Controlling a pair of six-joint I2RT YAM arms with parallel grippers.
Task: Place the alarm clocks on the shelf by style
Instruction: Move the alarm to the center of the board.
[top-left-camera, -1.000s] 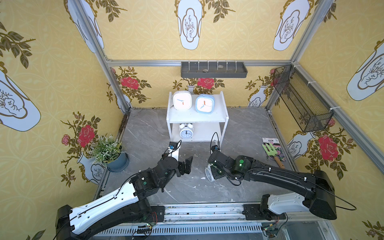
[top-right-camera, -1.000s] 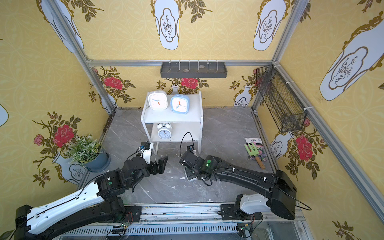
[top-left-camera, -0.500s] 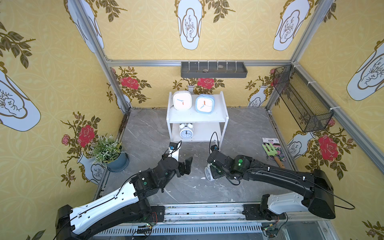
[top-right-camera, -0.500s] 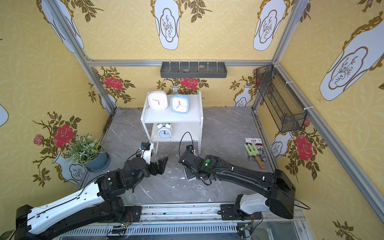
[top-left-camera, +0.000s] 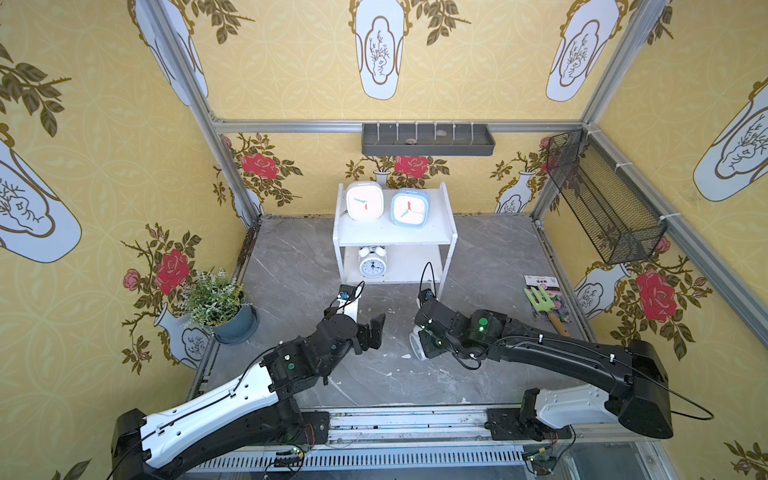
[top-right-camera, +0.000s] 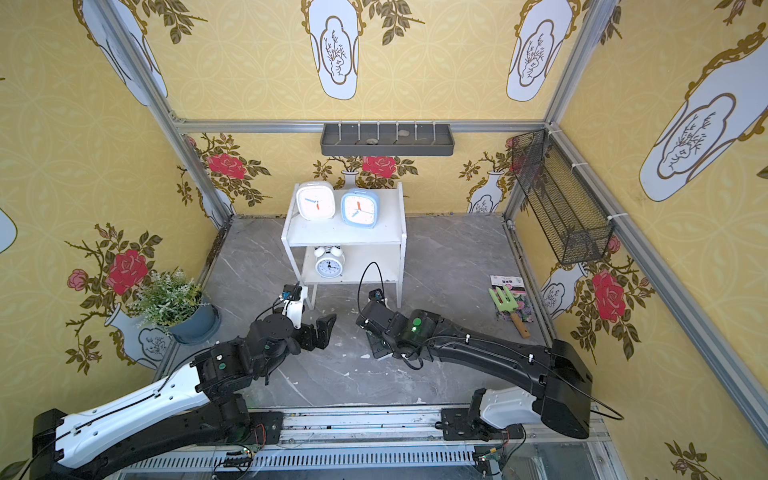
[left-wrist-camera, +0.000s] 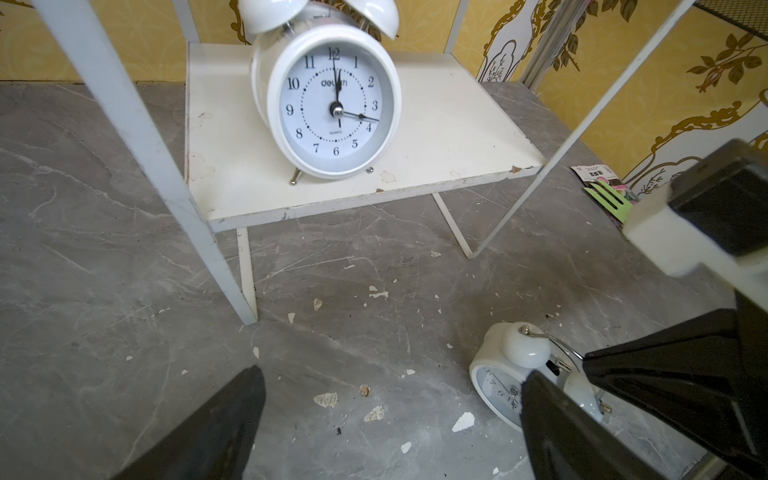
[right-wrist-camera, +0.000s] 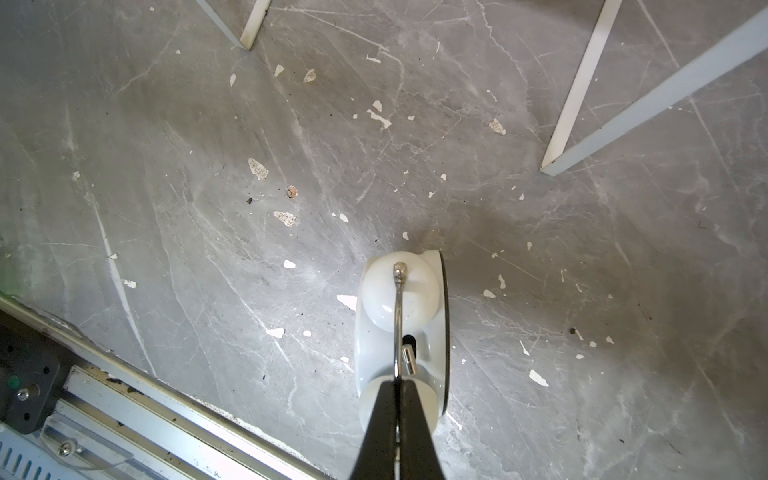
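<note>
The white two-tier shelf (top-left-camera: 395, 239) stands at the back of the floor. On its top board, side by side, are a white rounded-square alarm clock (top-left-camera: 365, 201) and a light blue one (top-left-camera: 409, 208). A round twin-bell clock (top-left-camera: 372, 262) stands on the left of the lower board (left-wrist-camera: 436, 124). A second twin-bell clock (right-wrist-camera: 401, 307) rests on the floor in front of the shelf. My right gripper (right-wrist-camera: 397, 386) is shut on its thin metal handle, above the bells. My left gripper (left-wrist-camera: 395, 376) hovers open to the left of that clock (left-wrist-camera: 498, 374), holding nothing.
A potted plant (top-left-camera: 216, 299) sits by the left wall. A green garden fork (top-left-camera: 544, 303) lies on a seed packet at the right. A grey wall tray (top-left-camera: 428, 139) and a black mesh basket (top-left-camera: 602, 199) hang on the walls. The rail (top-left-camera: 407, 419) runs along the front.
The right gripper has shifted very slightly at the floor clock. The left arm and the clocks on the shelf stay where they were.
</note>
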